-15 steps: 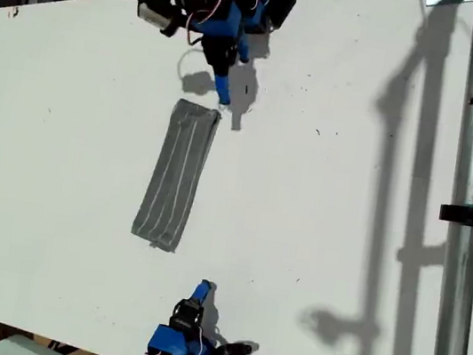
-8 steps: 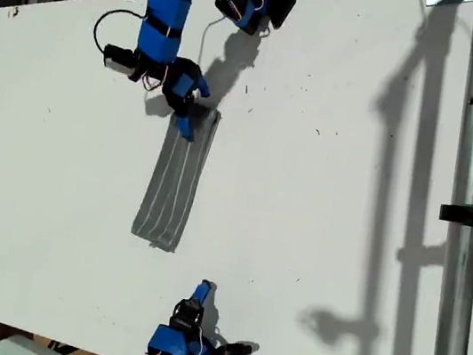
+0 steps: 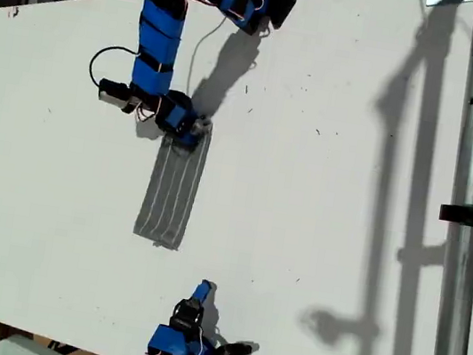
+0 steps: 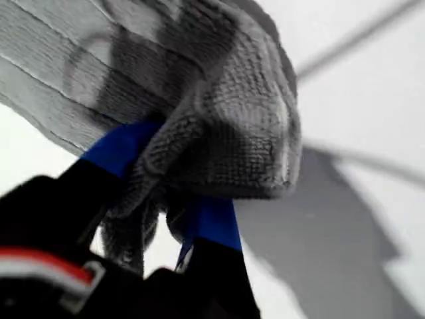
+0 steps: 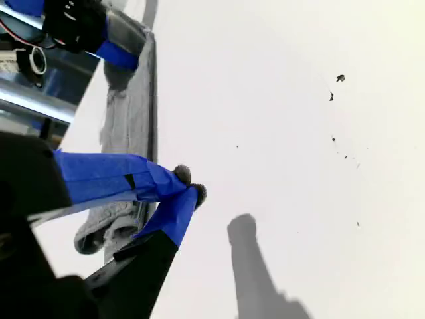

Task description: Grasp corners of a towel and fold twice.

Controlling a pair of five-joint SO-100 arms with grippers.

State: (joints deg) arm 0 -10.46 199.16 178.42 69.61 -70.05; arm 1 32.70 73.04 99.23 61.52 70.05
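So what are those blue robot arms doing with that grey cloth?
They're folding a towel, which already lies as a long narrow strip on the white table. My first gripper has its jaws pinched on the strip's far end. My second gripper waits near the exterior view's bottom edge, jaws shut on nothing, not touching the towel.

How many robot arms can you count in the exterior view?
2: one arm reaching from the exterior view's top edge onto the towel, the other arm folded at the bottom edge.

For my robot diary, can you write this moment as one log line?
towel: folded strip | my first gripper: shut on towel end | my second gripper: shut, empty
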